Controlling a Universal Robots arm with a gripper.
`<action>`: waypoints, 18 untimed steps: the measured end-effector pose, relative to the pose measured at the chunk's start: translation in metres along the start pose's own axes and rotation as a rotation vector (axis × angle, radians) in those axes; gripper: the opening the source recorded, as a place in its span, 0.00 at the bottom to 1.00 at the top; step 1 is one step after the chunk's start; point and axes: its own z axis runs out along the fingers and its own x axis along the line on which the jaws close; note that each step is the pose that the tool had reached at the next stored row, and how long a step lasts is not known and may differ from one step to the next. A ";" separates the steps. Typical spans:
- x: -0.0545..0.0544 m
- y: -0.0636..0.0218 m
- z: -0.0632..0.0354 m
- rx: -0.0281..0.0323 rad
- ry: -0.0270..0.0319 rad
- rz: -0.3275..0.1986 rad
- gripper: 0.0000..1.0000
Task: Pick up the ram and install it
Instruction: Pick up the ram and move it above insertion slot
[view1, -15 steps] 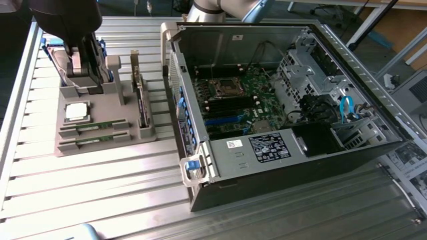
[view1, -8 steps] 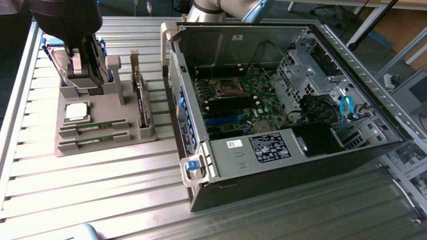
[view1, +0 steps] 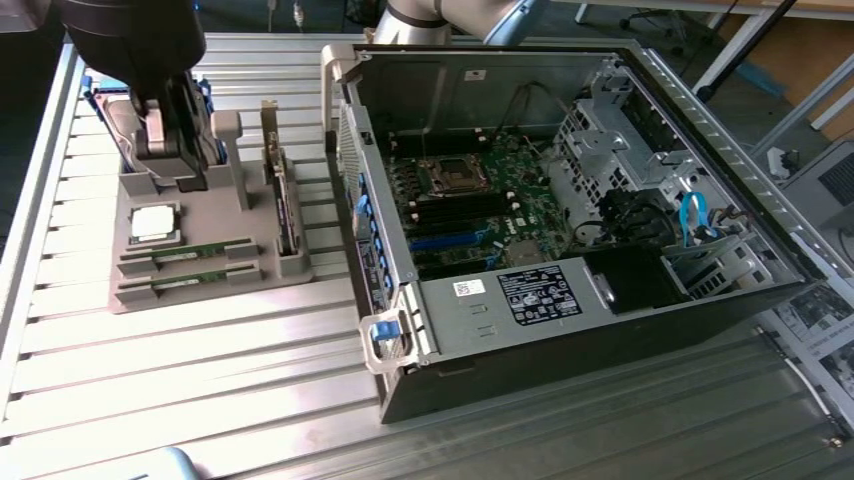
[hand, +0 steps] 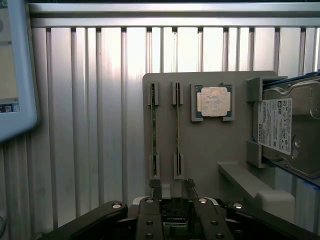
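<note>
My hand (hand: 172, 189) is released, fingers (hand: 156, 187) spread, grasping nothing. The ram (hand: 177, 131) stands on edge in the grey holder (hand: 205, 150), directly ahead of my hand, not touching it. A second stick (hand: 154, 131) stands just beside the first. The open computer case (view1: 414, 85) lies well apart from my hand.
</note>
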 end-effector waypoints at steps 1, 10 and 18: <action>0.000 0.0000 0.0002 0.0000 0.0001 0.000 0.30; 0.000 0.0001 0.0031 0.0000 0.0000 0.000 0.30; 0.000 0.0001 0.0056 0.0000 0.0000 0.000 0.30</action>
